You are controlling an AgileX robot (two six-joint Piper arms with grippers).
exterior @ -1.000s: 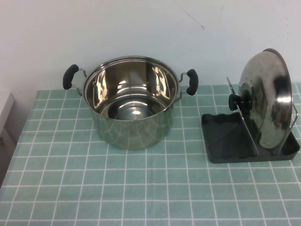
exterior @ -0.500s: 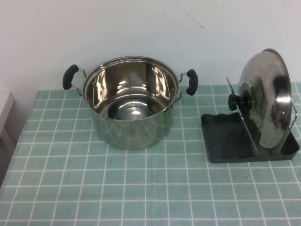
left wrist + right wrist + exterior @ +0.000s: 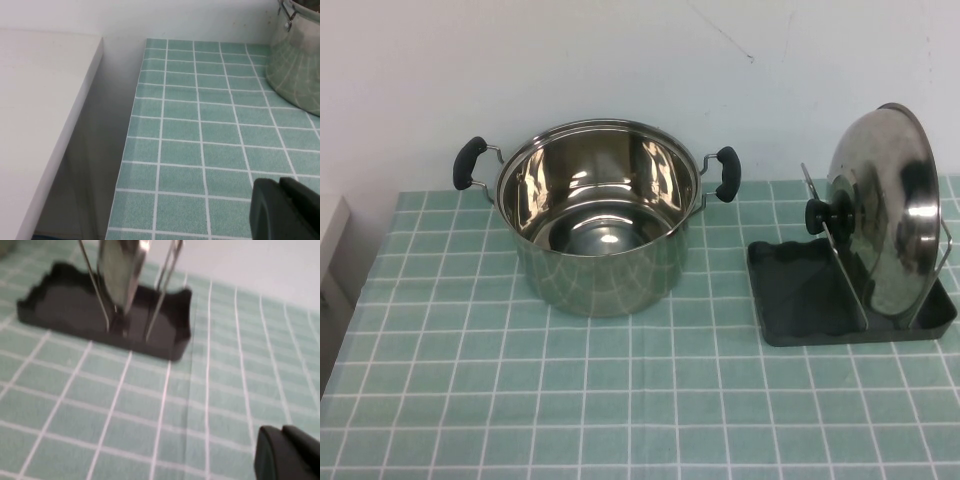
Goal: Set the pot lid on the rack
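Plain white wall backs a counter laid with a green cloth gridded in white. On its right side stands the dark grey rectangular plastic rack with thin upright wire dividers, and the round, domed, shiny stainless-steel pot lid with its black centre knob already sits in it on edge, leaning between the wires, the knob facing toward the deep polished steel pot with two black side handles. That pot stands open, well apart from the rack, toward the counter's middle.

Neither arm shows in the high view. The left hand appears only as a dark tip in its own wrist view, low over the counter's left edge with the pot's wall at the far side; it is pressed together, holding nothing. The right hand likewise shows only a dark tip, hanging above the cloth on the robot's side of the rack, apart from it, with the lid seen edge-on between the wires; it is closed and empty too.

The right hand is plainly the nearer one to the lid, whose disc runs roughly front to back. I judge the placing done, so only pulling clear seems left.
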